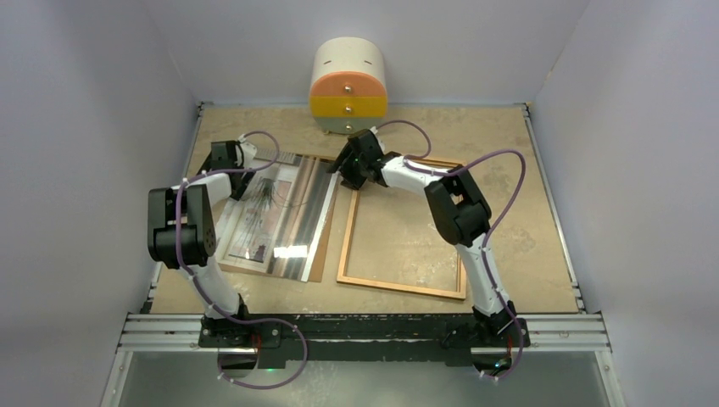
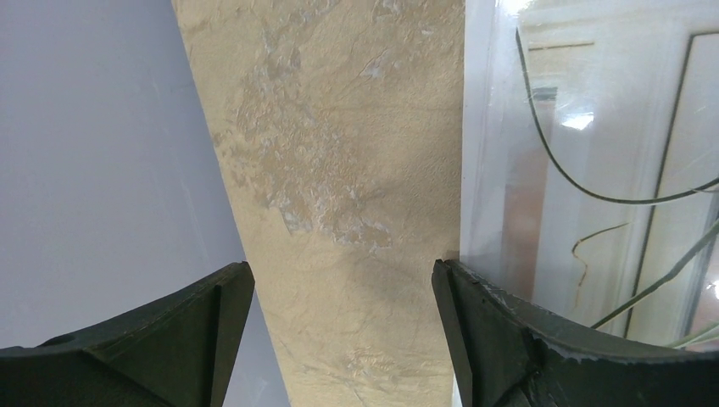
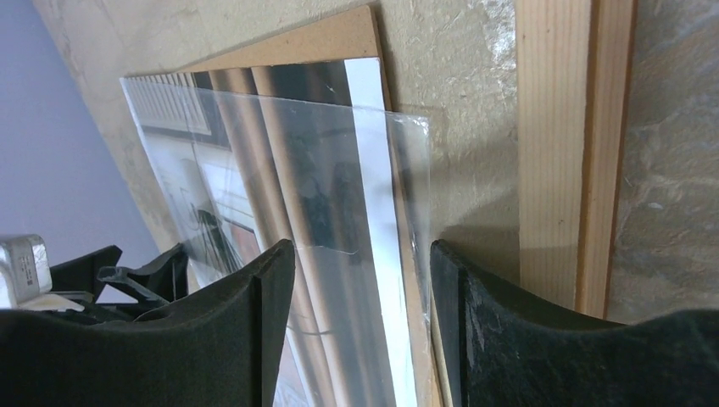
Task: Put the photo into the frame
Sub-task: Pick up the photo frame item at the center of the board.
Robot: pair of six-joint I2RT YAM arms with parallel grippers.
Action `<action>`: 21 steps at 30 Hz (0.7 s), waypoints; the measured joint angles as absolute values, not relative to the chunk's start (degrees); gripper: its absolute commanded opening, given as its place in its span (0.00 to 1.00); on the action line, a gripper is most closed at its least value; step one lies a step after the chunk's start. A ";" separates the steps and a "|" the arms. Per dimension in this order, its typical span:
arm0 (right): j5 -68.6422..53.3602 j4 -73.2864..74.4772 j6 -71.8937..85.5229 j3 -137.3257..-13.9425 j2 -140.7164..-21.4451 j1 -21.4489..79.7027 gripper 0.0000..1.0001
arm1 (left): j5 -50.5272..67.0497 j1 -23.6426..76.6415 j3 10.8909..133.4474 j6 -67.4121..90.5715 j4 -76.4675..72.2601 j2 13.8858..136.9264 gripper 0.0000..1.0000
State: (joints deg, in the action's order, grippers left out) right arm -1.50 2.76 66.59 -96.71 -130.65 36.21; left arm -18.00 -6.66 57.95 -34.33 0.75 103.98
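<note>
The photo [image 1: 271,216] lies face up on a brown backing board [image 1: 322,252] left of centre, under a clear pane. The wooden frame [image 1: 398,287] lies to its right, with bare table showing inside it. My left gripper [image 1: 239,180] is open at the photo's far left edge. In the left wrist view it [image 2: 343,280] straddles bare table, one finger [image 2: 509,331] over the photo's [image 2: 593,127] edge. My right gripper [image 1: 346,170] is open at the photo's far right corner. In the right wrist view it [image 3: 363,254] straddles the edge of the pane [image 3: 339,170], whose corner stands off the photo [image 3: 314,76]. The frame's rail [image 3: 551,127] lies just to the right.
A round cream, orange and yellow drawer unit [image 1: 348,85] stands at the back centre. Grey walls close in the left, right and far sides. The backing board's corner [image 3: 322,42] sticks out past the photo, close to the frame's left rail [image 1: 348,229].
</note>
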 measured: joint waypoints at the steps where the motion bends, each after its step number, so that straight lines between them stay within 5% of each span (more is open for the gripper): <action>1: -1.63 2.66 66.57 -96.71 -130.65 36.23 0.62 | -18.22 -6.55 57.95 -34.61 0.71 104.05 0.83; 21: -7.25 -7.20 66.11 -93.47 -126.34 35.55 0.60 | -18.48 -6.20 58.02 -35.27 0.54 104.18 0.83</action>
State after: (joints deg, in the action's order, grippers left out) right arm -7.25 -7.20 66.11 -93.47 -126.34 35.55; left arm -18.48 -6.20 58.02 -35.27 0.54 104.18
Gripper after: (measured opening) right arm 0.580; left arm 0.830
